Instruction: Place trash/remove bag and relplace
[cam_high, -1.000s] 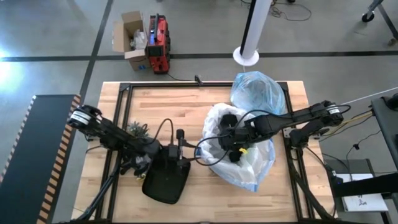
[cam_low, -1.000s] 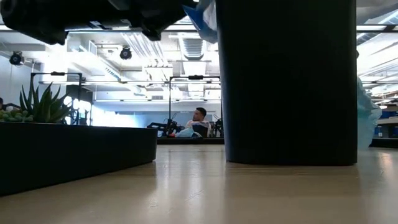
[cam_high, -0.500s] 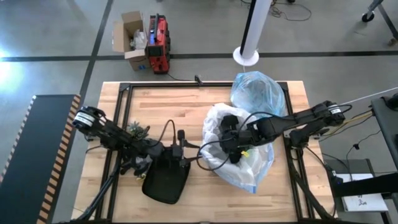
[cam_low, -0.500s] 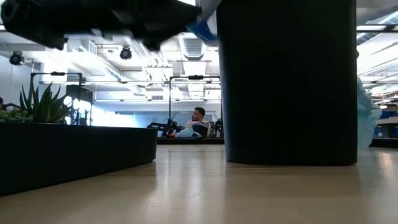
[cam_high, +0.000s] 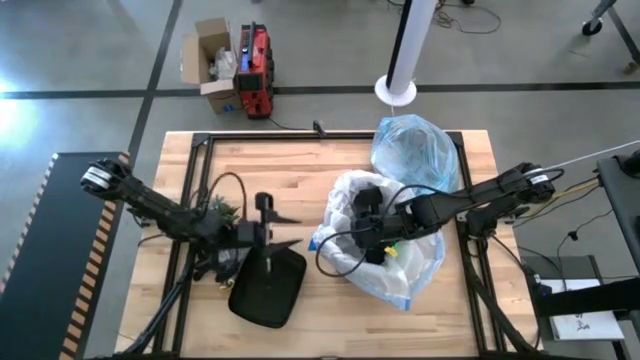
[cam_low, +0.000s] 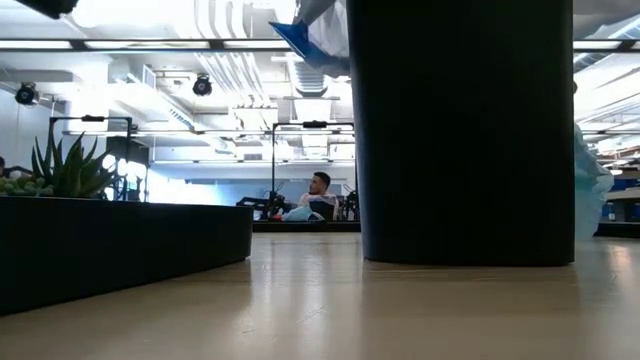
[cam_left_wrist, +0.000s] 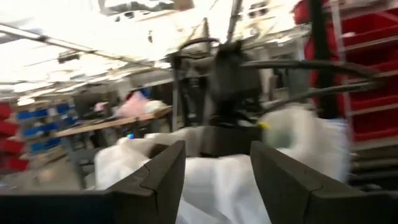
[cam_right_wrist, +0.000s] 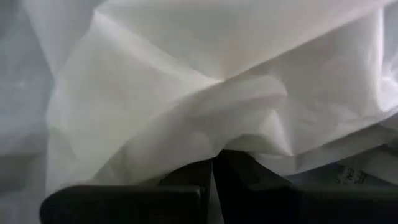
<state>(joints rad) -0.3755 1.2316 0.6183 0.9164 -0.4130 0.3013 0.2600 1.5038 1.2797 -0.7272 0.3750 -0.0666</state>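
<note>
A low black tray lies near the table's near edge. To its right a crumpled white translucent bag (cam_high: 350, 200) (cam_left_wrist: 205, 180) lines a tall black bin. A light-blue liner (cam_high: 415, 145) sits at the far edge. My right gripper (cam_high: 368, 240) (cam_right_wrist: 212, 163) is shut on the white bag. My left gripper (cam_high: 288, 231) (cam_left_wrist: 217, 155) hovers open above the tray's far side, pointing at the white bag. The trash is hidden or out of view. My right gripper pinches a fold of the white bag's film (cam_right_wrist: 236, 146) between its two fingers, near the bag's middle (cam_high: 355, 245). It comes from the table's right, slanting down. The bag is slack and hangs in and over the tall bin.
A green plant sprig (cam_high: 220, 210) (cam_low: 60, 165) lies left of the bin, beside a low black tray (cam_low: 120, 240). The table's dark frame rails (cam_high: 200, 190) run along its sides. Bare wood (cam_high: 270, 170) lies toward the far left. A person sits far off in the room (cam_low: 318, 195).
My left gripper has drawn back toward the table's left and risen, leaving the top of the low view. My right gripper has shifted a little toward the left, and the white bag's left edge has spread leftward with it.
</note>
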